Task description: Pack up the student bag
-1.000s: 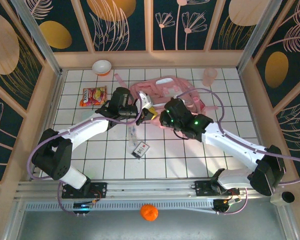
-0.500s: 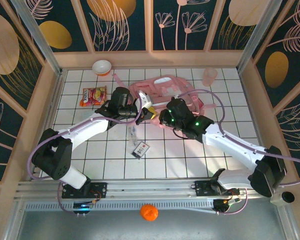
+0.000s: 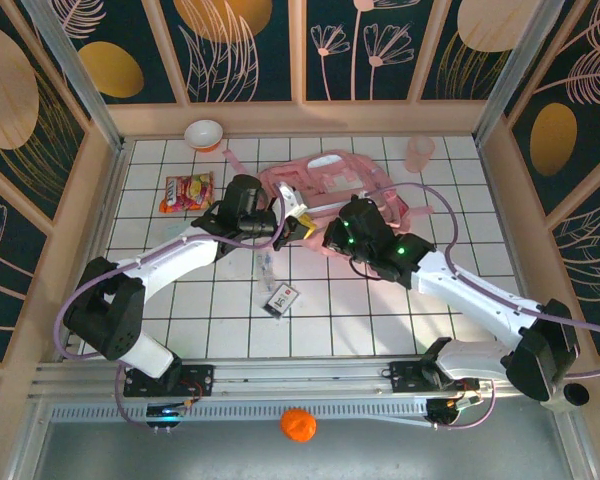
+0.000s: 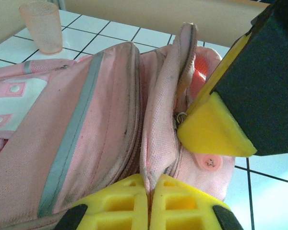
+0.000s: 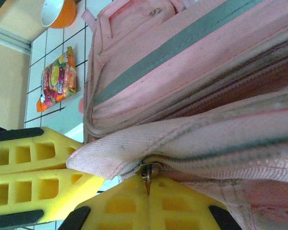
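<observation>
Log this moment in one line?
left tool: shut on student bag fabric | right tool: shut on zipper pull | phase: opening bag

Top cam: left end effector [image 3: 288, 218] and right end effector [image 3: 332, 234] are seen from above, fingertips mostly hidden by their own bodies. Near-left edge of student bag [image 3: 330, 185] sits under them. Left wrist: bag cropped left and bottom, own fingers cut at bottom edge, right end effector's finger cut at top and right. Right wrist: bag runs off top, right, bottom. Zipper pull [image 5: 146, 171] half buried between the fingertips, bowl [image 5: 57, 12] clipped at top. Print on card [image 3: 283, 298] and snack packet [image 3: 187, 190] too small to read.
</observation>
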You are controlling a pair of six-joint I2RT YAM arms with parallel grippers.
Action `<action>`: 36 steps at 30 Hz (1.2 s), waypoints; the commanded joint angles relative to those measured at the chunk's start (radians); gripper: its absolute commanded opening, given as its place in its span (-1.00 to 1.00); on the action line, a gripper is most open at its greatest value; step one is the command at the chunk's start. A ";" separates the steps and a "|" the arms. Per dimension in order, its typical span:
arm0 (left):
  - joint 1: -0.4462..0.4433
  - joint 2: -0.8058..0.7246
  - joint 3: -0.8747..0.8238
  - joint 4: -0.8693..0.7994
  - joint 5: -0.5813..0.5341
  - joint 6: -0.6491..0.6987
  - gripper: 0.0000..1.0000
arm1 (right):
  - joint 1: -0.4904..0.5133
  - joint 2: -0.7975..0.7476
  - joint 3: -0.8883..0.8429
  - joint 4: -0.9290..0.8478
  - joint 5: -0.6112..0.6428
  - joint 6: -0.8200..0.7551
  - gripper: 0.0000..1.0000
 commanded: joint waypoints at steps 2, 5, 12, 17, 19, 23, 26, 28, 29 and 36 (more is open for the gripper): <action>-0.001 -0.060 0.021 -0.047 -0.020 0.065 -1.00 | -0.072 -0.034 0.033 -0.171 0.080 -0.085 -1.00; 0.004 -0.066 0.011 -0.094 -0.057 0.117 -1.00 | -0.164 -0.077 -0.002 -0.192 -0.062 -0.188 -1.00; 0.034 -0.068 -0.003 -0.105 -0.088 0.156 -1.00 | -0.247 -0.059 -0.006 -0.276 -0.284 -0.419 -1.00; 0.071 -0.081 -0.015 -0.116 -0.104 0.206 -1.00 | -0.246 -0.016 -0.007 -0.258 -0.446 -0.454 -1.00; 0.089 -0.086 -0.024 -0.105 -0.088 0.221 -1.00 | -0.247 -0.003 -0.014 -0.212 -0.510 -0.439 -1.00; 0.090 -0.081 -0.006 -0.152 -0.016 0.252 -1.00 | -0.236 0.006 -0.029 -0.132 -0.509 -0.377 -0.98; 0.089 -0.078 -0.011 -0.125 0.045 0.199 -1.00 | -0.172 0.002 -0.026 -0.061 -0.477 -0.296 -0.44; 0.089 -0.079 -0.019 -0.092 0.056 0.155 -1.00 | -0.104 0.008 0.000 -0.056 -0.384 -0.247 -0.20; 0.089 -0.080 -0.024 -0.078 0.059 0.134 -1.00 | -0.064 0.016 0.020 -0.063 -0.322 -0.231 -0.16; 0.089 -0.083 -0.024 -0.040 0.076 0.088 -1.00 | 0.059 0.143 0.151 -0.191 -0.032 -0.151 -0.14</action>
